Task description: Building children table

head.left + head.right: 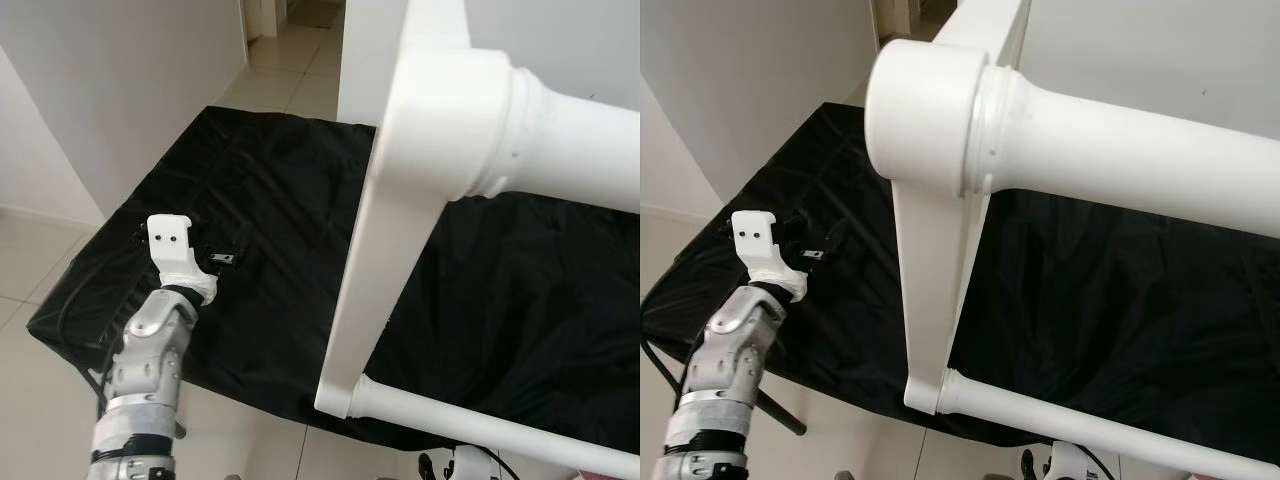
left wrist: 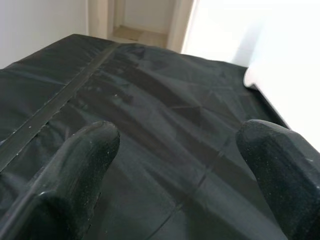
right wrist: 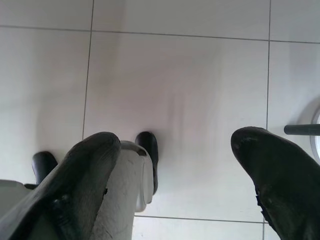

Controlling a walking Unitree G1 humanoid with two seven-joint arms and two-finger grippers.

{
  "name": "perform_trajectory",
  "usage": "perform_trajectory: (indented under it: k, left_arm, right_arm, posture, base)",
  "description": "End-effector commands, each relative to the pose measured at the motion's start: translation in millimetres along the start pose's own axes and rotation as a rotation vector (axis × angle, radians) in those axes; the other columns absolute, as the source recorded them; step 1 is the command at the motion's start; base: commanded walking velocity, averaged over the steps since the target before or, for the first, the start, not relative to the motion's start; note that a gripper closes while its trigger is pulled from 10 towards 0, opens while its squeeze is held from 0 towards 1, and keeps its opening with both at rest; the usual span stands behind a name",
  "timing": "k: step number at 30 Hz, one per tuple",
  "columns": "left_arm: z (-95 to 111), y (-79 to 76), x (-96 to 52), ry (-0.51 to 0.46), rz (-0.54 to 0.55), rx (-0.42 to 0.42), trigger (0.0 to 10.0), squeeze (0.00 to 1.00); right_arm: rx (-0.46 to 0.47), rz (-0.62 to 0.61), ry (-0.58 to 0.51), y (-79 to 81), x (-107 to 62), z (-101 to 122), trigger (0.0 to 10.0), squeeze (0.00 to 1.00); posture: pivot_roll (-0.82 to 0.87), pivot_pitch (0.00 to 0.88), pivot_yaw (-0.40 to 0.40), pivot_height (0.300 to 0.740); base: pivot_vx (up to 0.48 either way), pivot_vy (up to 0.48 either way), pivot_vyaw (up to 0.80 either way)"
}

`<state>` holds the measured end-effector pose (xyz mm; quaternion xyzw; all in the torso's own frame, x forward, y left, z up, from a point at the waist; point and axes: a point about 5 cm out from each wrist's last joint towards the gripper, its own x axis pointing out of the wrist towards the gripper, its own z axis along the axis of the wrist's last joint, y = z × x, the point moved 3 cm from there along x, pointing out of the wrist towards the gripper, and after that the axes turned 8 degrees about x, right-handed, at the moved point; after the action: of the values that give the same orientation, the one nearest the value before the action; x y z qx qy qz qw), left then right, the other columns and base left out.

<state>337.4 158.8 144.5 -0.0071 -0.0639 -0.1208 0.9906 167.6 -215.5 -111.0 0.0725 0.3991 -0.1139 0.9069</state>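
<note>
1. Two turned white legs show on the upturned children's table frame (image 1: 390,250): the near leg (image 1: 1120,150) crosses the upper right of the head views very close to the camera, and a lower leg (image 1: 480,425) runs along the bottom right. A flat white apron rail (image 1: 930,290) joins them, running down from the near leg's collar to the lower leg's end.
2. The frame stands on a black sheet (image 1: 280,200) spread over a table on a pale tiled floor (image 1: 30,260). The sheet has creases and a straight seam, seen in the left wrist view (image 2: 60,100).
3. Left gripper (image 2: 177,150): raised over the near left part of the sheet, to the left of the apron rail and apart from it. Its two black fingers (image 2: 75,175) stand wide apart with nothing between them; only sheet lies beyond. A white edge of the table frame sits at the far side of that wrist view.
4. In the head views the silver left arm (image 1: 150,360) rises from the lower left, ending in a white wrist bracket (image 1: 172,245); small black gripper parts show just past it over the sheet.
5. Right gripper (image 3: 175,160): pointing down at bare floor tiles, fingers (image 3: 280,175) apart and holding nothing. Part of the robot's white lower body (image 3: 127,185) with dark feet shows below it.
6. White walls (image 1: 110,80) border the sheet on the left; a doorway (image 1: 300,20) opens beyond its far edge.
</note>
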Motion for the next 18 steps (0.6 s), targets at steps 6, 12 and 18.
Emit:
perform_trajectory:
  k: [6,12,18]
  left_arm:
    - [-3.8,-7.8,2.9,-0.001,0.026,0.028,10.0,0.0]
    - [5.5,-20.7,10.8,-0.045,0.049,0.051,10.0,0.0]
    - [9.6,-24.5,15.5,-0.058,0.037,0.058,10.0,0.0]
  right_arm:
    - [-0.013,0.0,0.044,1.1,-1.8,-9.7,10.0,0.0]
    - [-0.055,0.055,0.078,9.8,-2.6,-15.8,10.0,0.0]
    - [-0.075,0.073,0.091,11.1,-3.0,-17.8,10.0,0.0]
  posture:
    - [-0.02,0.0,-0.012,0.74]
    - [-0.01,0.0,-0.007,0.74]
    - [-0.01,0.0,-0.003,0.74]
  base:
    - [0.0,0.0,0.0]
    - [0.0,0.0,0.0]
    - [0.0,0.0,0.0]
